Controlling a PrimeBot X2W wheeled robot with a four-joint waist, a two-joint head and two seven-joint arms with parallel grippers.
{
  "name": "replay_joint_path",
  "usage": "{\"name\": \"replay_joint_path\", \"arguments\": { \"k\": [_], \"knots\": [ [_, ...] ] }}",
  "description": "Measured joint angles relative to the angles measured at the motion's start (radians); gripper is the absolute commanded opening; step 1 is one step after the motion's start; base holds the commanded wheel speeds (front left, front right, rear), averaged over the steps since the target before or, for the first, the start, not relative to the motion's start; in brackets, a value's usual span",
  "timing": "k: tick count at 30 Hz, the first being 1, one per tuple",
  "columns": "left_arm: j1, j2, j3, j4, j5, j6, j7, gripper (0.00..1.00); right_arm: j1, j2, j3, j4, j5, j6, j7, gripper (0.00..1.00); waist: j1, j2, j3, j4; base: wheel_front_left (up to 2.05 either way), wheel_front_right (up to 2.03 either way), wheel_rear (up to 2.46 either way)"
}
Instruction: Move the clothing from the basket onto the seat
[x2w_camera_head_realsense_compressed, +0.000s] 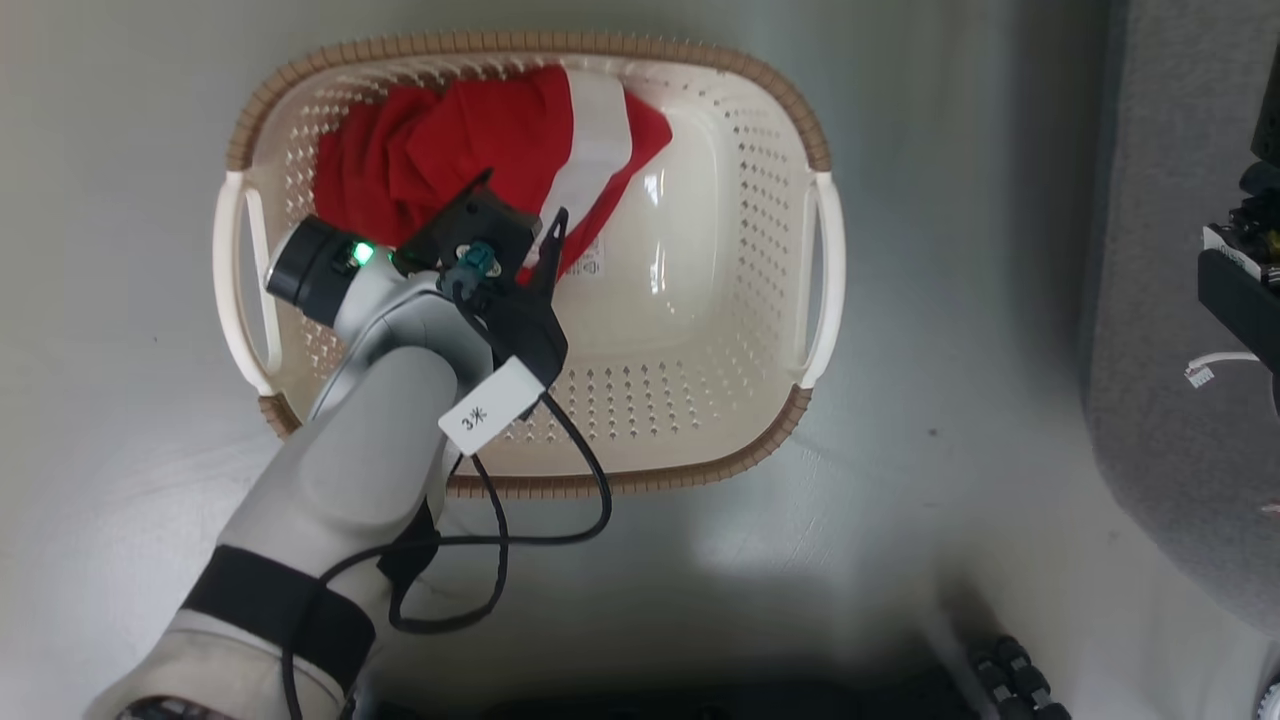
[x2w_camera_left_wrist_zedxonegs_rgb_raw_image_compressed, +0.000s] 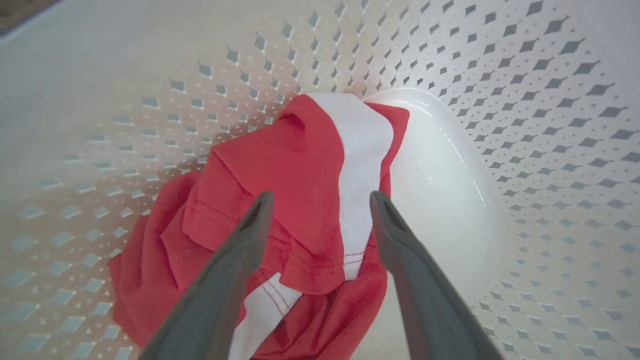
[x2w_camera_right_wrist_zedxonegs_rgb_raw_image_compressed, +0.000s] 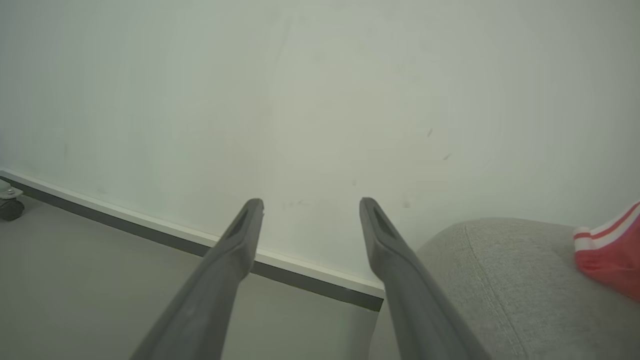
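The left gripper (x2w_camera_left_wrist_zedxonegs_rgb_raw_image_compressed: 321, 197) is plainly visible in the head view at the end of its own pale forearm (x2w_camera_head_realsense_compressed: 350, 480), with its dark fingers out over the clothing (x2w_camera_head_realsense_compressed: 480, 140). The left wrist view shows both its fingers spread apart, one on each side of a red fold with a white panel, though whether the tips touch the fabric cannot be told. The clothing lies bunched in the upper left part of the basket (x2w_camera_head_realsense_compressed: 520, 45) as the head view shows it. Its folds make it hard to say whether the heap is one garment or more. A small white tag (x2w_camera_head_realsense_compressed: 590, 262) shows at its edge, the print unreadable. There is one basket, with two side handles (x2w_camera_head_realsense_compressed: 235, 280). The right gripper (x2w_camera_right_wrist_zedxonegs_rgb_raw_image_compressed: 311, 202) has its two fingers apart with nothing between them, in front of a pale wall (x2w_camera_right_wrist_zedxonegs_rgb_raw_image_compressed: 320, 100) and a grey floor (x2w_camera_right_wrist_zedxonegs_rgb_raw_image_compressed: 75, 280). One more red piece (x2w_camera_right_wrist_zedxonegs_rgb_raw_image_compressed: 610, 250) with white stripes lies on the seat (x2w_camera_right_wrist_zedxonegs_rgb_raw_image_compressed: 500, 285), cut off by the right edge of the right wrist view. In the head view the seat is cropped at the right, and the dark hardware (x2w_camera_head_realsense_compressed: 1245, 270) there is too cut off to identify.
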Motion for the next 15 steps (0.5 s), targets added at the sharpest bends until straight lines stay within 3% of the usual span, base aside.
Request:
{"name": "replay_joint_path", "arguments": {
  "k": [15],
  "knots": [
    [-0.123,-0.003,0.021,0.112,0.004,0.054,0.002,1.0,-0.026,0.003,0.034,-0.035,-0.037,0.0,0.0,1.0,-0.0002,-0.0002,0.07,-0.02,0.0,0.0,0.0]
  ]
}}
